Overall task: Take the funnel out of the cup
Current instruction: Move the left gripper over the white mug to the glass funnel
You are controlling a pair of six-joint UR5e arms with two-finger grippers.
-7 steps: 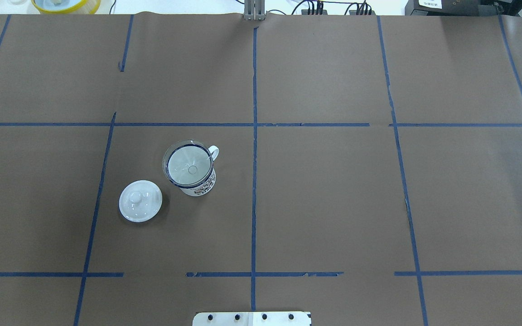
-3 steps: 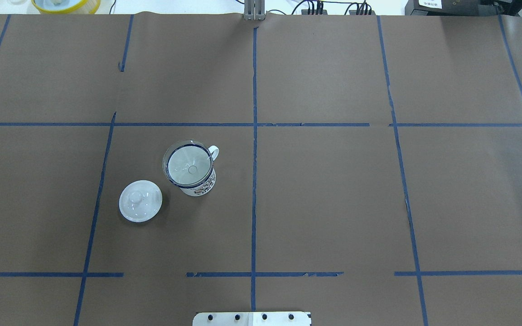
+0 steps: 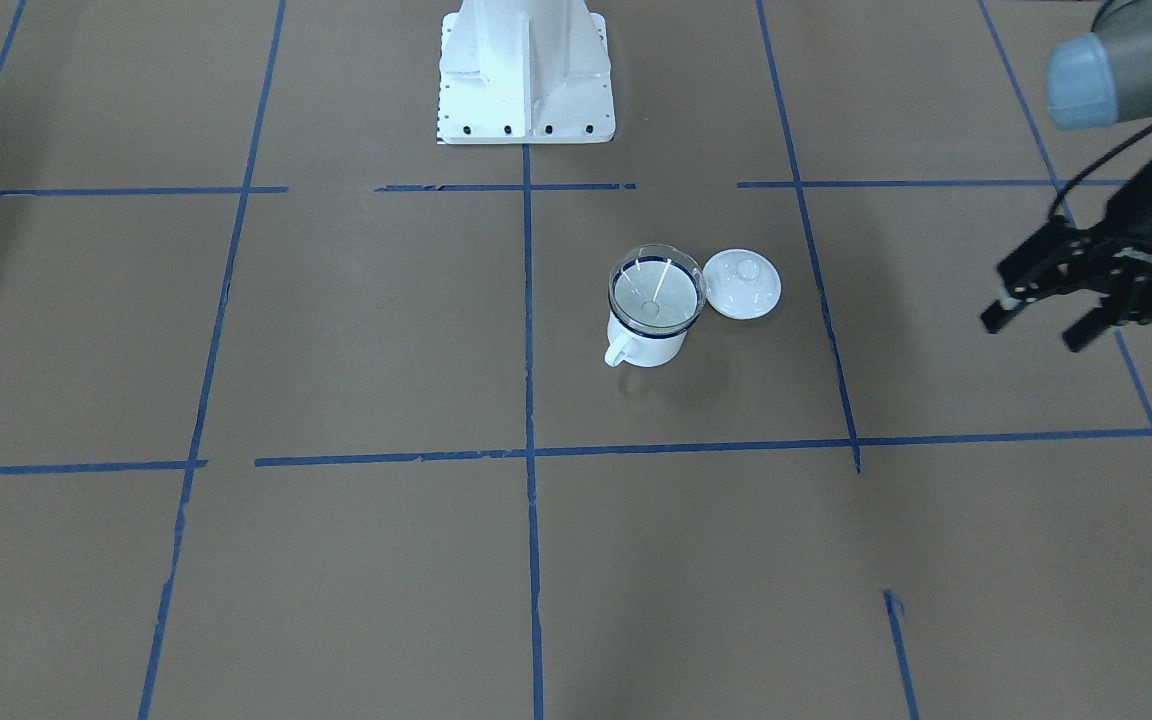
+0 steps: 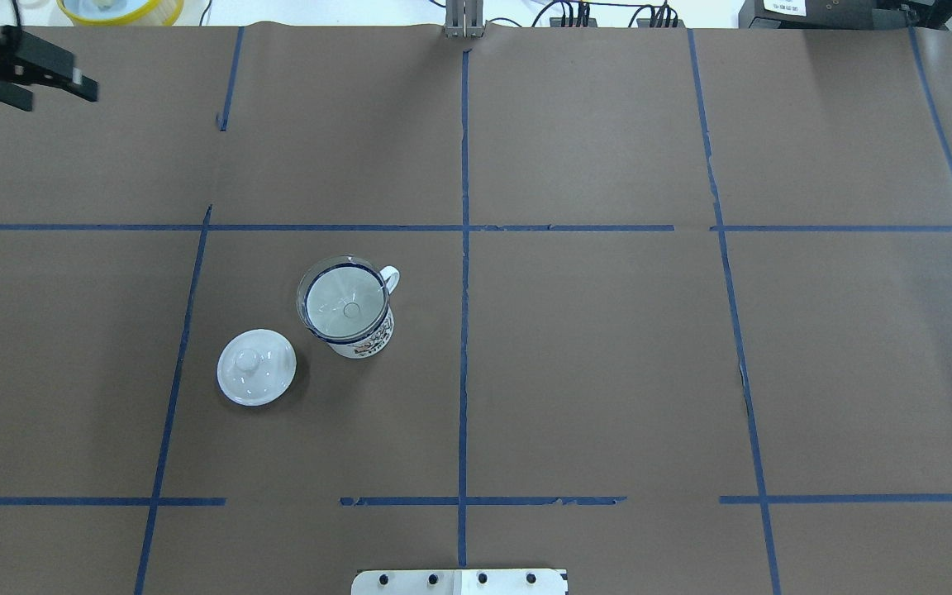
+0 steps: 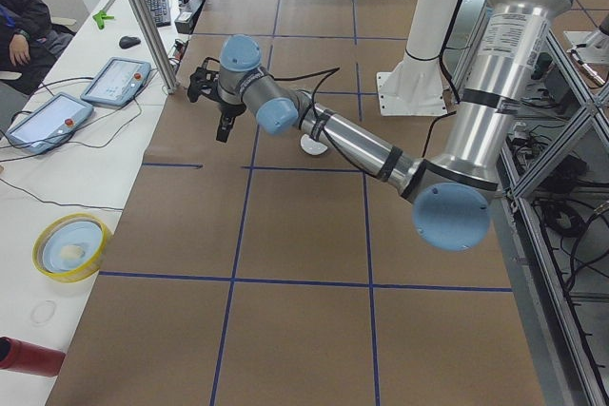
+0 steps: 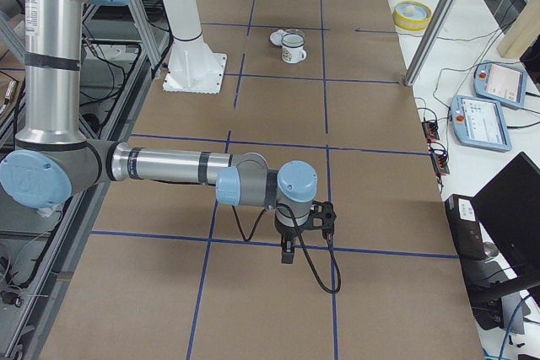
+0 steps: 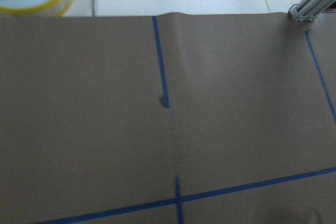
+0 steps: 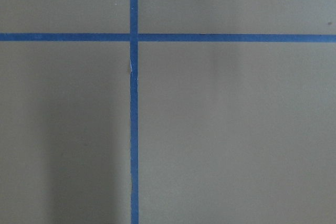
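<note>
left tool (image 3: 1034, 328): released, empty; you'll find it over the worktop (image 4: 608, 372) far-left corner, well apart from the cup
right tool (image 6: 288, 250): open, empty
funnel (image 4: 344, 302): seated in cup (image 4: 365, 340), axis vertical, mouth up, spout down
lid (image 4: 256, 366): just beside cup

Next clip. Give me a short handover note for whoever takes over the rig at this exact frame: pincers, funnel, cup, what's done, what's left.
Left pincer: open and empty, above the table's far left area, well away from the cup.
Right pincer: shows only in the side camera, far from the cup; it is open.
Funnel: seated in the upright cup, with a white lid lying on the table beside it.
Done: nothing yet; the funnel is untouched.
Left: bring a pincer to the funnel's rim, grip it, lift it clear, set it down.
</note>
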